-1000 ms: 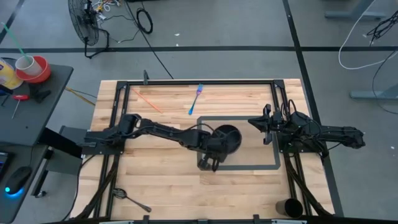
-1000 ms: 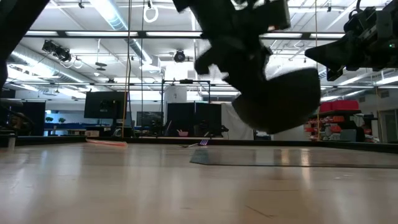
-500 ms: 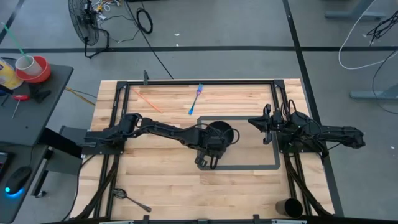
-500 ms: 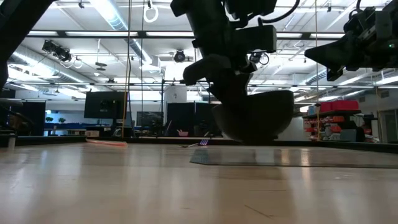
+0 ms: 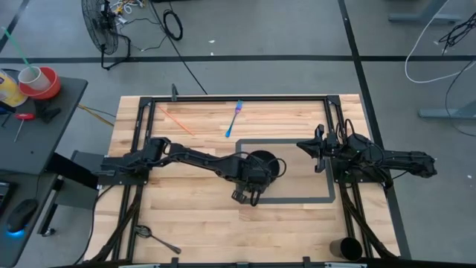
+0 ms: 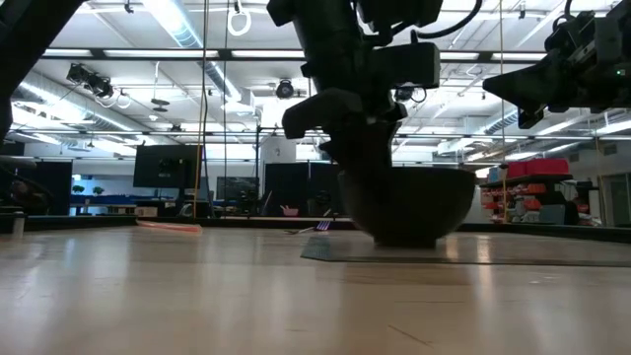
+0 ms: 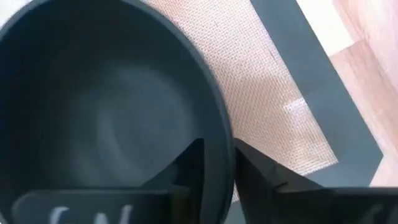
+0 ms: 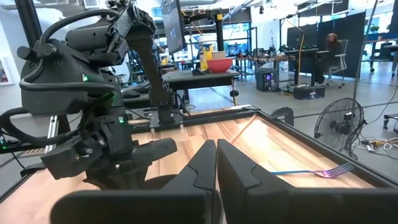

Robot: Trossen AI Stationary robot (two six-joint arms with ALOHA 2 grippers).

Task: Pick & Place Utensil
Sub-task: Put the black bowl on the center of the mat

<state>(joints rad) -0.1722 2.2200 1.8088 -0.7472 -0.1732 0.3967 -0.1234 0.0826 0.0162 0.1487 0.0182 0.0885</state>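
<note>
Table (image 5: 186, 216) carries a grey-bordered mat (image 5: 312, 199) on its right half, and the dark bowl (image 5: 262, 165) now sits flat on that mat's left part; low view shows its base down on the mat edge, not hanging. Left arm reaches across from the left side, left gripper (image 5: 250, 179) at the bowl's near rim. In the left wrist view its fingers (image 7: 189, 163) straddle the rim, one inside the bowl, one outside, with a slight gap showing against the wall, so I read it as letting go, though I can't rule out light contact. Right arm waits over the mat's right edge, right gripper (image 5: 314, 147) pressed together and empty, well apart from the bowl. Bowl placement looks done bar the release and pull-out. Utensil part looks untouched: blue fork (image 5: 233, 120) lies on bare wood beyond the mat's far edge, near the bowl but clear of it; right wrist view shows it flat on the boards. An orange stick-like thing (image 5: 175, 120) lies further left, and a dark utensil (image 5: 156, 238) sits at the near-left corner. Which one is meant, can't tell. Remaining, by my read: clear the rim, grab a utensil, put it in the bowl.
</note>
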